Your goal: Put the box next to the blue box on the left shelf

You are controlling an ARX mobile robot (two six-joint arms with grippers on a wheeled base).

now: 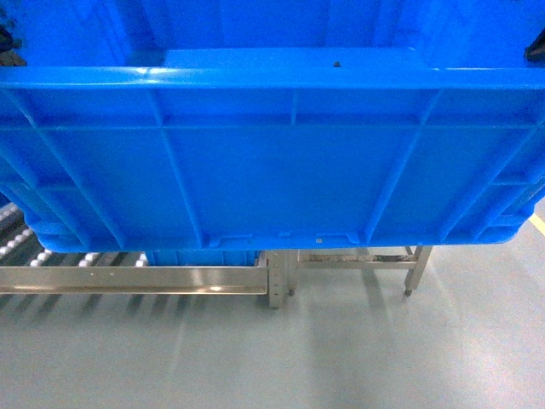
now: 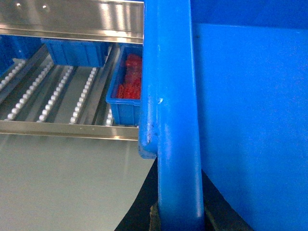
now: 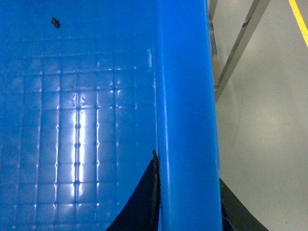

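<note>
The box (image 1: 272,170) is showing glossy bright-blue moulded plastic, its ribbed walls smooth and its rim (image 3: 185,96) shining under the lights; its inner floor (image 3: 77,134) is catching glare on a faint embossed grid. The left shelf (image 2: 57,91) is gleaming as brushed grey metal rails carrying small glossy white rollers (image 2: 82,101). A smaller blue plastic bin (image 2: 126,103) is sitting there, looking duller. The grey floor (image 1: 341,358) is looking smooth with a soft sheen.
</note>
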